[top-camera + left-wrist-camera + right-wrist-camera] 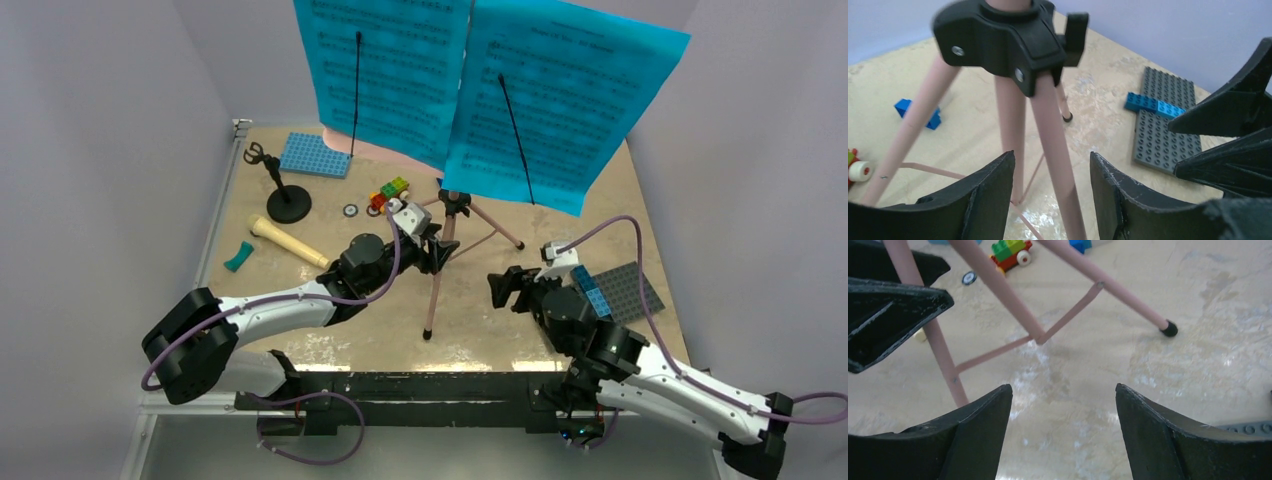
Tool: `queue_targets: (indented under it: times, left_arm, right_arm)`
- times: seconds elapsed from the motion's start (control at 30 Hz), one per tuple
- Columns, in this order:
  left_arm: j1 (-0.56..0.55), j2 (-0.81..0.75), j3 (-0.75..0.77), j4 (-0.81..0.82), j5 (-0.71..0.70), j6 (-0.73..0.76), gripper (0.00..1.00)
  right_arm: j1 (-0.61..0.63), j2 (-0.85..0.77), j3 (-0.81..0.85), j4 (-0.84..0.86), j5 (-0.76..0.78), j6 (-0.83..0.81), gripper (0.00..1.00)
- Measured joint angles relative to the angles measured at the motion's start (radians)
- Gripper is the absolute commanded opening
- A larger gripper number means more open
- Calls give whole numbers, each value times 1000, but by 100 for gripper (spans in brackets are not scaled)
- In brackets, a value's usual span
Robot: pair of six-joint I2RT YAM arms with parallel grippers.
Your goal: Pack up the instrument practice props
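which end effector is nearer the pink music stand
Left. The left end effector is at the pink music stand, with one tripod leg between its open fingers. The right end effector is open too, off to the stand's right and apart from it.

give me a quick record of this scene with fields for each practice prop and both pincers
music stand: pink tripod, upright mid-table, legs spread
sheet music: two cyan pages up on the stand
microphone: cream, lying on the table, left side
mic stand: black, round base, upright behind the microphone
left pincer: open, fingers either side of a tripod leg below the hub, not closed on it
right pincer: open, empty, held up above the table beside the tripod
packed: none yet, all four still out
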Motion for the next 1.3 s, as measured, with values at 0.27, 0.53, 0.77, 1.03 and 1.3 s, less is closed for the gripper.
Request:
queue_targets:
  times: [0.27,0.53,0.77,1.03,1.3]
  left_arm:
    - [-5,0,-8,56,-62,10,47]
    - [-14,0,-16,72,-49,14,34]
    - [-15,10,-16,89,-29,6,22]
    - [-9,17,-16,103,-116,3,4]
    - [-2,17,-21,109,-234,26,0]
  right_arm:
    - [-270,337,36,344,-40,-108,73]
    - [-343,572,129,523,-146,-209,70]
    - [-368,686,193,588,-232,-305,40]
    - [-378,771,225,645,-305,-516,11]
    - [-381,878,296,689,-362,-620,3]
